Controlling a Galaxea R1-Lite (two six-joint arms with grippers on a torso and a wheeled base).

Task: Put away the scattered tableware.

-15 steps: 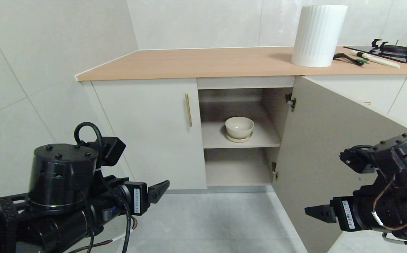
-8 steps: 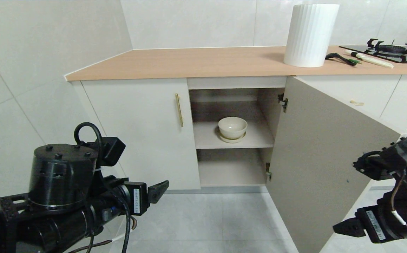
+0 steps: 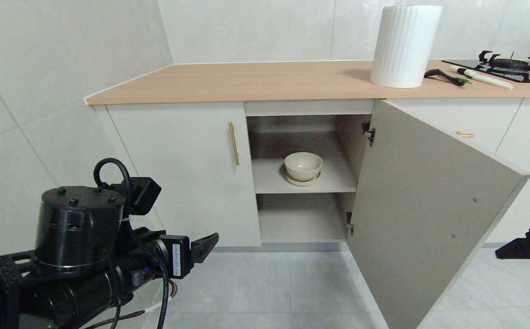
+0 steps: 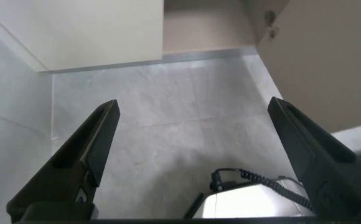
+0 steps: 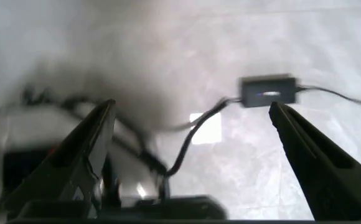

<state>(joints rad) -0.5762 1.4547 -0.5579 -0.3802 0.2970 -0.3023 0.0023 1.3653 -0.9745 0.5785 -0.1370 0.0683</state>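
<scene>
The left hand [image 3: 207, 242] hangs low at the left, above the grey tiled floor [image 3: 292, 283], with its 2 black fingers [image 4: 87, 155] spread wide apart and nothing between them. It sits at about the same height as 1 second ago, much as it was.

Next comes the closed white cupboard door [image 3: 178, 173] with its slim brass handle [image 3: 233, 143]. Beside it the cupboard compartment stands open. The cream ceramic bowl [image 3: 303, 164] sits upright on a pale saucer [image 3: 302, 182] on the upper shelf [image 3: 338, 180], just as in the earlier frames. The lower shelf [image 3: 301, 224] lies beneath it.

The open grey-beige cupboard door [image 3: 425, 205] swings out to the right on its hinges. Above, the light wooden bench [image 3: 246, 82] carries a tall white ribbed cylinder [image 3: 404, 45]. Right of it lie a black-handled tool [image 3: 443, 75] and a cream-handled utensil [image 3: 479, 76], next to a black gas hob [image 3: 511, 64].

The whole scene slid slightly leftward between the first 2 frames, which is the camera shifting.

The right hand [image 3: 514, 249] has drawn well out to the right. It was in front of the open door 1 second ago; it now sits past the door's outer edge, at the frame's border. Its 2 fingers [image 5: 81, 162] are spread wide over the floor, gripping nothing.
</scene>
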